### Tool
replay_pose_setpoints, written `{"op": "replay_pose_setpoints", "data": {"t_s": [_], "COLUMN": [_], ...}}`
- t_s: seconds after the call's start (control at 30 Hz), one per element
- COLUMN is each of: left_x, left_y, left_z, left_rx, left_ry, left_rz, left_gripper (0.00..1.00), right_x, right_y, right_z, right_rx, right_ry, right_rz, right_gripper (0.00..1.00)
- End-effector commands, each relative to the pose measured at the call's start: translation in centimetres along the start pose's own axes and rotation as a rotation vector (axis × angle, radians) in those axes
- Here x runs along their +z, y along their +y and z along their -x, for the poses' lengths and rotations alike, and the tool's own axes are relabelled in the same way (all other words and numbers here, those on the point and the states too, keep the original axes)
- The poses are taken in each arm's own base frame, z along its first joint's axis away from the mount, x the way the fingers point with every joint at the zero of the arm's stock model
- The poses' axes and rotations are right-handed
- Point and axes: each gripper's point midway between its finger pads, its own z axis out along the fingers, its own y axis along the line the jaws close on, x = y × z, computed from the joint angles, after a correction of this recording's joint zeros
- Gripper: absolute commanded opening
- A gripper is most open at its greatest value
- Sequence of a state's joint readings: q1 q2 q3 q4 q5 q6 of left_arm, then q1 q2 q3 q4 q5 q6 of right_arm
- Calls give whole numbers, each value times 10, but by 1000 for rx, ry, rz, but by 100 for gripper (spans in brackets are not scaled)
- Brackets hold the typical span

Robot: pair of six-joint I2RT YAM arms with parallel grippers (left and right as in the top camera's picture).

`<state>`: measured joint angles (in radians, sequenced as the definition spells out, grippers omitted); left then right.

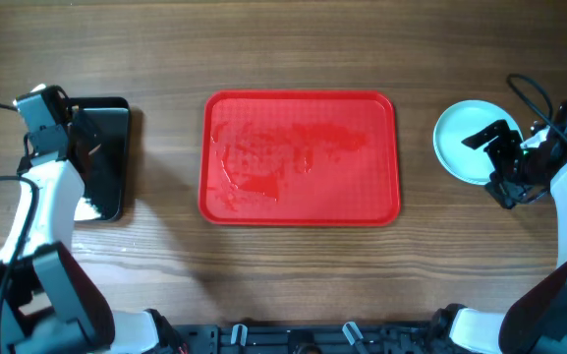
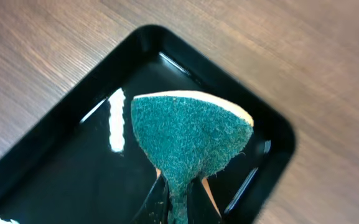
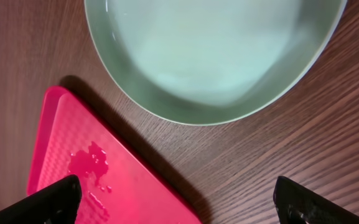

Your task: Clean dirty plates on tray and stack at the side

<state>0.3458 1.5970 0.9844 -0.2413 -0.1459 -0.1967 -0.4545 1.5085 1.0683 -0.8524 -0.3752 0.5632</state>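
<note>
Looking down from overhead, what lies where, Tutor?
Tutor: The red tray (image 1: 362, 187) sits at centre, wet-smeared. The plate (image 1: 457, 147) rests on the table well to its right, with the right claw (image 1: 496, 162) over its edge.
Student: And the left wrist view?
Tutor: The left claw (image 2: 179, 202) is pinched tight on a green sponge (image 2: 188, 140) above a black tray (image 2: 73, 180).
Student: The right wrist view?
Tutor: The right claw is spread wide and holds nothing; its fingers (image 3: 51, 202) frame the red tray's corner, with the plate beyond, apart from it.
</note>
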Motion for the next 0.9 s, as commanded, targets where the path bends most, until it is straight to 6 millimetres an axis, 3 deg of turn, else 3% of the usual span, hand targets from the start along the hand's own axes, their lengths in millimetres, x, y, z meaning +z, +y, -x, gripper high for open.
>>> {"op": "replay_pose_setpoints", "data": {"t_s": [0.0, 0.23, 0.3, 0.4, 0.43, 0.47, 0.57, 0.67, 0.87], "left_x": [22, 54, 57, 57, 57, 57, 57, 51, 30], "left_y": [10, 27, 28, 27, 27, 27, 26, 25, 18], "left_z": [-20, -53, -56, -54, -54, -54, -52, -42, -11], "left_rx": [201, 203, 204, 203, 203, 203, 202, 195, 169], "left_ry": [69, 178, 187, 177, 177, 178, 171, 138, 33], "left_rz": [34, 83, 87, 85, 85, 85, 84, 79, 55], "left_gripper": [4, 15, 34, 47, 64, 69, 63, 37, 36], "right_x": [-2, -2, -2, -2, -2, -2, -2, -2, -2], "right_y": [-2, -2, -2, -2, -2, -2, -2, -2, -4], "right_z": [3, 3, 3, 3, 3, 3, 3, 3, 5], "right_rx": [-21, -21, -21, -21, -21, -21, -21, -29, -47], "right_ry": [-22, -23, -23, -23, -23, -23, -23, -23, -33], "right_rz": [-17, -18, -17, -18, -17, -18, -18, -18, -33], "right_gripper": [100, 100, 100, 100, 100, 100, 100, 100, 100]}}
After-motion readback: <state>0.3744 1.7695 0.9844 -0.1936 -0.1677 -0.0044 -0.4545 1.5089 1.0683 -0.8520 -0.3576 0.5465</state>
